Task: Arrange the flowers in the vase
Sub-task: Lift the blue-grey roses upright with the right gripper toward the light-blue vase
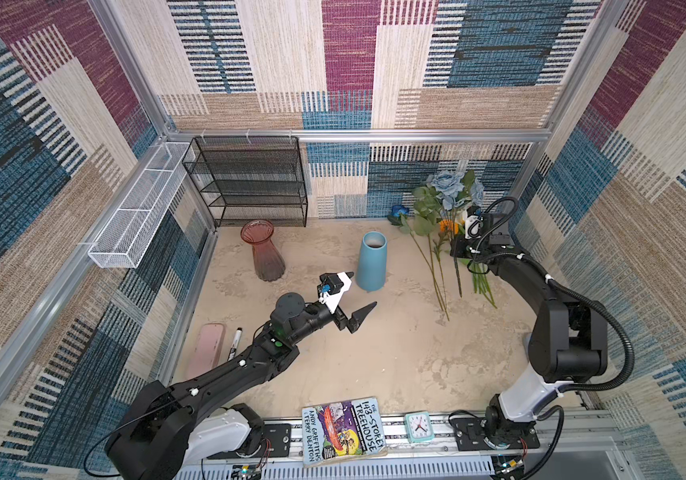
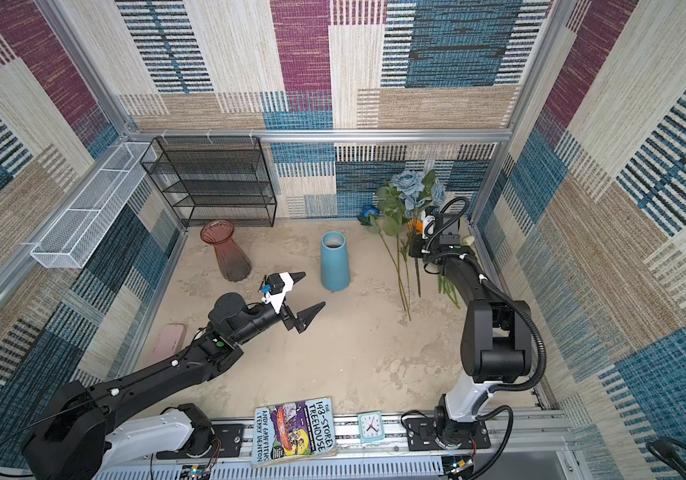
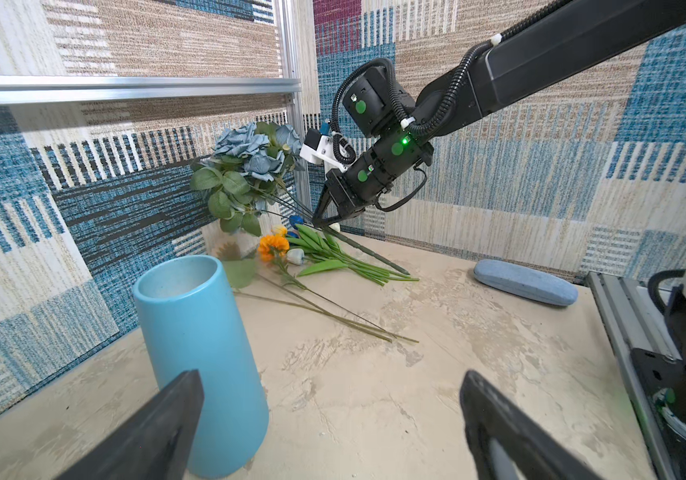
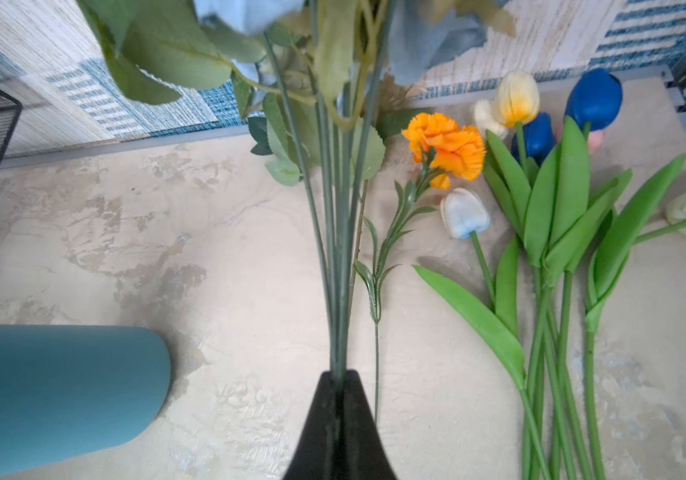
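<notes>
Dusty-blue rose bunch (image 1: 451, 187) stands raised by the back wall (image 1: 416, 174) in a top view, left gripper (image 1: 361, 289) gaping empty beside the blue vase (image 1: 372, 262); the right wrist view shows the right gripper (image 4: 339, 386) clamped on its stems, best swung upright and lowered stem-ends first.

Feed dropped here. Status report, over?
Left end effector open, empty, beside blue vase. Right end effector shut on rose bunch stems. Vase upright, no flowers in. Loose stems lie between bunch and vase.
</notes>
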Action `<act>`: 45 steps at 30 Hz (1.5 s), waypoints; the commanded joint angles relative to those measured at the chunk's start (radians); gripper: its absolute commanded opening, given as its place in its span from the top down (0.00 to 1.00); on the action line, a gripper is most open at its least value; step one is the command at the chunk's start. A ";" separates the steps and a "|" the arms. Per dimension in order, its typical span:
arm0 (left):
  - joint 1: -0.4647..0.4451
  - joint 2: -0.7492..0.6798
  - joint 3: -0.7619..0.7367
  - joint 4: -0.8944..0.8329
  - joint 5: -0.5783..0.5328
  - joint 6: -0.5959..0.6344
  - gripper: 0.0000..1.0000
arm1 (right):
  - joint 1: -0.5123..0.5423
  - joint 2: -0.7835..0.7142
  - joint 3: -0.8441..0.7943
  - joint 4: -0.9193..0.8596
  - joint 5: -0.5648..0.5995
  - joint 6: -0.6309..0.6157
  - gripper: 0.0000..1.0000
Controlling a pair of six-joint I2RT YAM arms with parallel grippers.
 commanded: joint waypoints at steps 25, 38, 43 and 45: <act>0.010 -0.055 -0.050 0.123 -0.081 0.012 0.01 | 0.307 -0.301 -0.179 1.236 -0.488 0.240 1.00; 0.010 -0.071 -0.081 0.088 -0.079 0.018 0.01 | 0.364 0.030 -0.006 1.559 -0.418 0.330 1.00; 0.009 -0.062 -0.085 0.082 -0.078 0.025 0.01 | 0.376 0.119 0.008 1.606 -0.423 0.320 1.00; 0.009 -0.059 -0.081 0.074 -0.074 0.029 0.01 | 0.377 0.137 -0.010 1.625 -0.412 0.289 1.00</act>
